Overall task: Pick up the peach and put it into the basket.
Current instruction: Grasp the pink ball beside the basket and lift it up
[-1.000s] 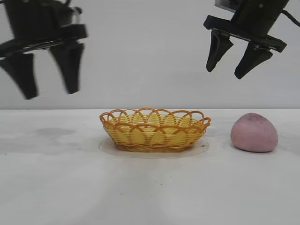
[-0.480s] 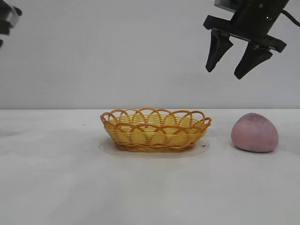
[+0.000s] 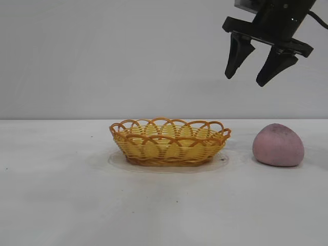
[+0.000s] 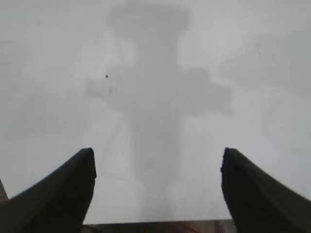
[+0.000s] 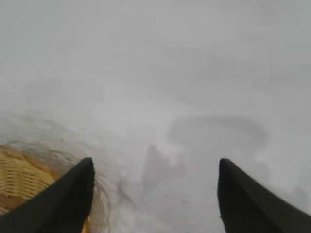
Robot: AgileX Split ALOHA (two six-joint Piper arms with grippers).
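White table (image 3: 61,205) under us carries the peach (image 3: 278,145) just beside the basket (image 3: 170,142); our right pincer (image 3: 253,77), spread and empty, hangs high above between them, so a descent there risks clipping the wicker rim.

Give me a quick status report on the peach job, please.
Right hand open, high above the table. Left hand open, empty. Peach on table, right of basket. Nothing between them.
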